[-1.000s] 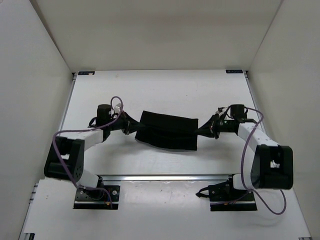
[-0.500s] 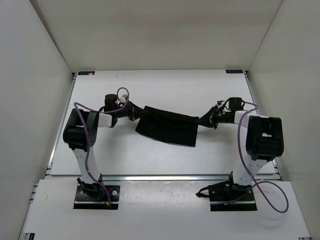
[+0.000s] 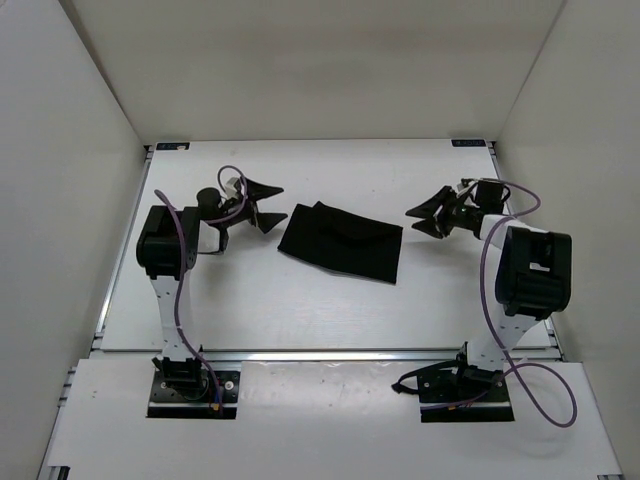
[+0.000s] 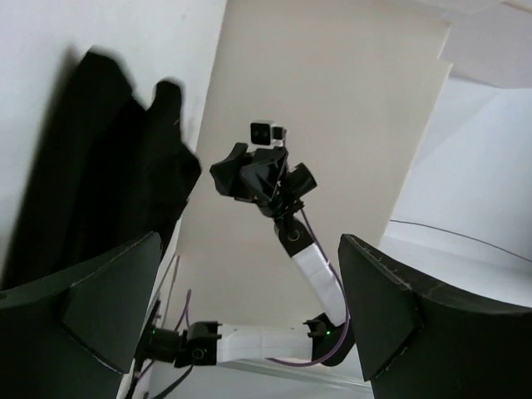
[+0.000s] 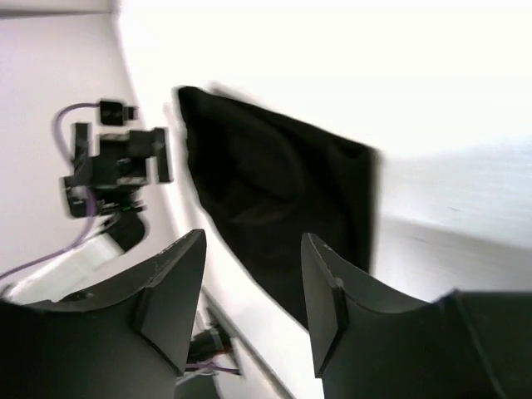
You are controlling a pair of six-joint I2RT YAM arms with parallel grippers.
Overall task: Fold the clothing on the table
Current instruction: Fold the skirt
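The black clothing (image 3: 340, 241) lies flat on the white table (image 3: 300, 305), folded into a slightly skewed rectangle at mid-table. My left gripper (image 3: 274, 208) hovers open just off its left edge, touching nothing. My right gripper (image 3: 416, 222) is open a little off the right edge, also free of the cloth. In the left wrist view the clothing (image 4: 91, 166) fills the upper left beyond the wide-spread fingers (image 4: 108, 307). From the right wrist the clothing (image 5: 274, 199) lies ahead of the parted fingers (image 5: 170, 291), with nothing between them.
White upright walls (image 3: 80, 150) close in the table on the left, back and right. A metal rail (image 3: 330, 353) runs along the near edge by the arm bases. Purple cables (image 3: 490, 270) hang off both arms.
Both grippers opened and let go of the clothing, and have moved toward the far side of the table. The cloth, stretched between them before, now lies flat on the table.
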